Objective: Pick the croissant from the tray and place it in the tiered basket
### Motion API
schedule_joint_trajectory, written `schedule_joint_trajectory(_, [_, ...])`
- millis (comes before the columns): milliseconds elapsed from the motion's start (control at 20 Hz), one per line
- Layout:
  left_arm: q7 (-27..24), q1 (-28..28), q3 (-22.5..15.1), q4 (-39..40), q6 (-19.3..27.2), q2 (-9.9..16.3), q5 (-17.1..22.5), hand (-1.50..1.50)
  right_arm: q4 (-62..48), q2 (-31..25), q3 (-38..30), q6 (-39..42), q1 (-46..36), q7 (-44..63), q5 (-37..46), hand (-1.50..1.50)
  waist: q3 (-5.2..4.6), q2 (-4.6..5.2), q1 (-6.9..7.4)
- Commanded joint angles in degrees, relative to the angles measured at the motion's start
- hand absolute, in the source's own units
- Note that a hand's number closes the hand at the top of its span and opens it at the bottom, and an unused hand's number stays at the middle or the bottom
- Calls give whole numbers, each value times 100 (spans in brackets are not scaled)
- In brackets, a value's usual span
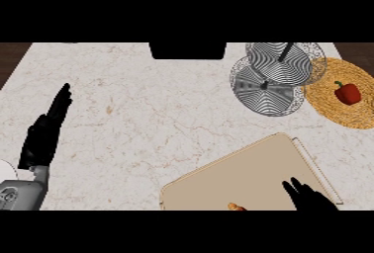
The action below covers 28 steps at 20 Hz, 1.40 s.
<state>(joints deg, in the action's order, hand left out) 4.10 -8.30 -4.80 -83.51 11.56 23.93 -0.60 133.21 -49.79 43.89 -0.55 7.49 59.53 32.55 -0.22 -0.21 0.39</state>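
Note:
A beige tray (248, 173) lies at the counter's lower right, running off the lower edge of the view. Only a small golden-brown tip of the croissant (235, 206) shows at that edge. My right hand (306, 196) is over the tray's right part, just right of the croissant; the fingers and part of the hand behind them show, pointing up and to the left. The wire tiered basket (274, 79) stands at the upper right, its two round tiers holding nothing. At the left edge my left hand (44, 133) rests open, fingers up.
A woven yellow mat (329, 106) with a red bell pepper (348, 93) on it lies right of the basket. A black object (188, 50) sits at the counter's far edge. Bare marble counter (146, 123) spans the middle.

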Motion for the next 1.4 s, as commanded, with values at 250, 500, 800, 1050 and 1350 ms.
schedule_joint_trajectory(250, [-369, 34, 43, 400, 96, -276, -210, 0, -7, 1127, 1292, 792, -523, 1358, 1786, -150, 12, 5, -88])
schedule_joint_trajectory(500, [-144, 98, 303, 97, -120, -51, -22, 0, -301, 1569, 1784, 1122, -401, 1491, 2798, -150, 13, -3, -75])
schedule_joint_trajectory(800, [-350, -163, 332, 519, -243, -207, -103, 0, -820, 1783, 1913, 1017, -66, 983, 3583, -150, 17, 18, -103])
schedule_joint_trajectory(1050, [233, -103, 282, -100, -146, -262, -248, 0, -861, 2296, 1897, 1373, 179, 977, 3846, -150, 22, 11, -54])
schedule_joint_trajectory(1350, [18, 90, 392, -214, -259, -246, -277, 0, -1037, 2537, 1769, 1360, 586, 872, 4113, -150, 22, 10, -51])
